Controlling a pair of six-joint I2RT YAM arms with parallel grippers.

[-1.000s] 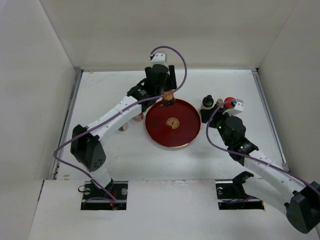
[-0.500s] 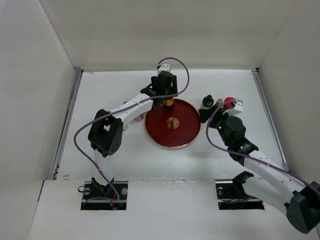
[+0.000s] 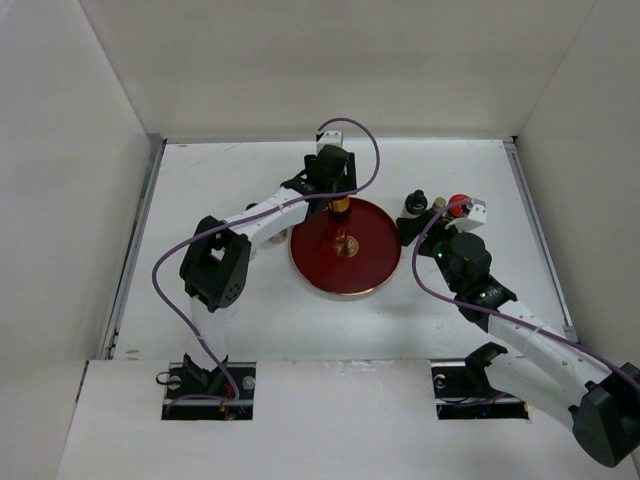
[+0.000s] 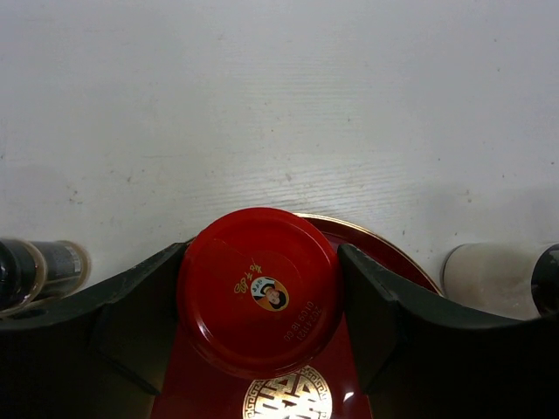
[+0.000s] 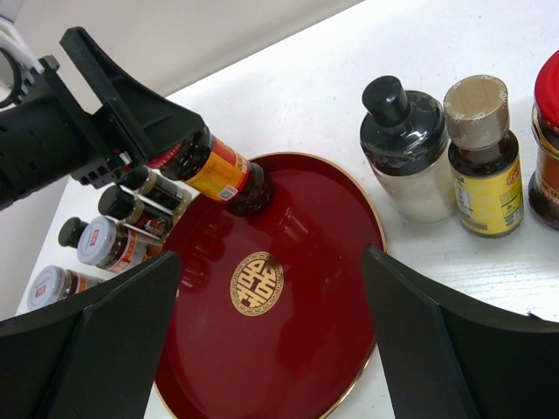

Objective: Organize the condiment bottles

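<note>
Your left end effector point(image 4: 262, 271) is clenched on a red-capped jar point(image 5: 218, 175). In the left wrist view its black fingers point(image 4: 140, 305) press against both sides of the red cap at the lower centre of the frame. In the right wrist view the jar's base sits on the round dark-red tray point(image 5: 306, 349), close to the rim at the upper middle of the frame.

Your right end effector point(image 5: 266, 288) is released. Its fingers stand wide apart at the bottom corners of that view, with nothing between them, and it hangs near the tray's right side.

At the upper right of the right wrist view, three containers stand on the white surface point(image 3: 480, 170) just beside the tray: a black-capped shaker point(image 5: 403, 157), a tan-capped bottle point(image 5: 476, 157) touching it, and a second red-capped jar point(image 5: 546, 148) cut off by the frame edge.

At the lower left, a cluster of small bottles point(image 5: 113, 240) stands beside the tray's other side.
</note>
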